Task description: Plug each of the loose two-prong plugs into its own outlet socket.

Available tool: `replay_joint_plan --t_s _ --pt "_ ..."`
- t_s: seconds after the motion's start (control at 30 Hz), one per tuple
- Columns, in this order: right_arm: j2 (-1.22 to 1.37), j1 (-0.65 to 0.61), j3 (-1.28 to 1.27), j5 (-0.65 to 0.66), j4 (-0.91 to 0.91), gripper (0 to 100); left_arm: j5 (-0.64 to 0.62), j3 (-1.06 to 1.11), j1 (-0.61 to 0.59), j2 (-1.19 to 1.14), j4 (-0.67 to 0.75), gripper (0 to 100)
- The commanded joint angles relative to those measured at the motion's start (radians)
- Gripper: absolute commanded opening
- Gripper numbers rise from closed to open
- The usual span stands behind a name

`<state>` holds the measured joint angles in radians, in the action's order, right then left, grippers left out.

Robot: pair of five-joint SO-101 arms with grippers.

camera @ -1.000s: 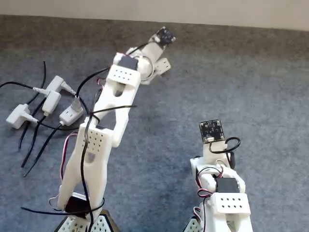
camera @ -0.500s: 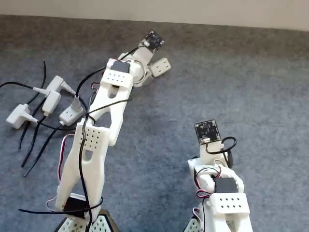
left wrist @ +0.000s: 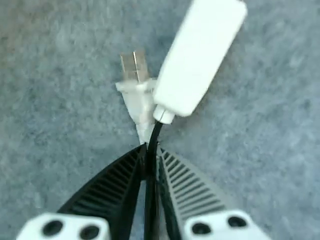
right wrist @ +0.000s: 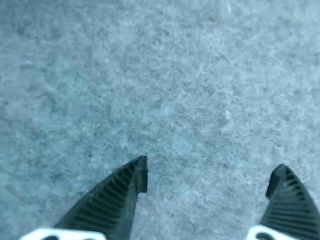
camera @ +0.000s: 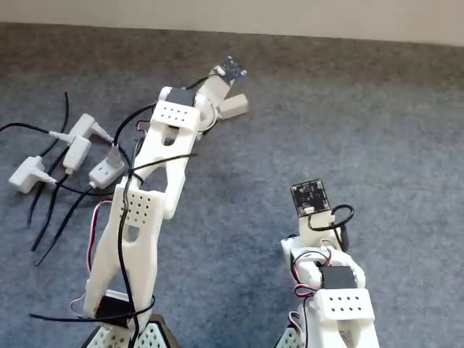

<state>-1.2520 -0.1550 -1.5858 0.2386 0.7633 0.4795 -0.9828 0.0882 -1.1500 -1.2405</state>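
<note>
In the left wrist view my left gripper (left wrist: 149,150) is shut on the tail of a white two-prong plug (left wrist: 135,92). The plug's prongs (left wrist: 133,66) point away over the carpet. A white outlet socket block (left wrist: 197,55) lies right beside the plug, overlapping its side, and its black cord (left wrist: 154,132) runs back between my fingers. From above, the left arm (camera: 156,167) stretches to the far middle, and the socket block (camera: 233,107) lies at its tip. My right gripper (right wrist: 210,175) stands open above bare carpet, with the right arm (camera: 322,275) low at the front right.
Several white socket blocks and plugs (camera: 72,152) with black cords (camera: 47,206) lie in a cluster at the left of the grey carpet (camera: 362,130). A pale wall edge (camera: 290,18) bounds the far side.
The left arm's wrist has swung left and slightly back. The socket block at its tip has turned and shifted left with it. The right arm has barely moved.
</note>
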Motion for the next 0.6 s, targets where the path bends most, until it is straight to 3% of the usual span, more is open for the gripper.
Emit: replay_joint_plan --t_s 0.0,0.27,0.37,0.57 --pt "-0.013 -0.008 0.002 0.014 -0.015 36.5 -0.003 -0.074 0.03 0.016 -0.144 0" --pt "-0.013 -0.008 0.002 0.014 -0.015 36.5 -0.008 -0.518 0.147 0.104 -0.549 0" --pt "-0.013 -0.005 0.002 0.014 -0.016 36.5 -0.015 -0.475 0.166 0.208 -0.546 0" --pt "-0.013 -0.002 0.002 0.014 -0.016 36.5 -0.008 -0.142 0.246 0.481 -0.545 0"
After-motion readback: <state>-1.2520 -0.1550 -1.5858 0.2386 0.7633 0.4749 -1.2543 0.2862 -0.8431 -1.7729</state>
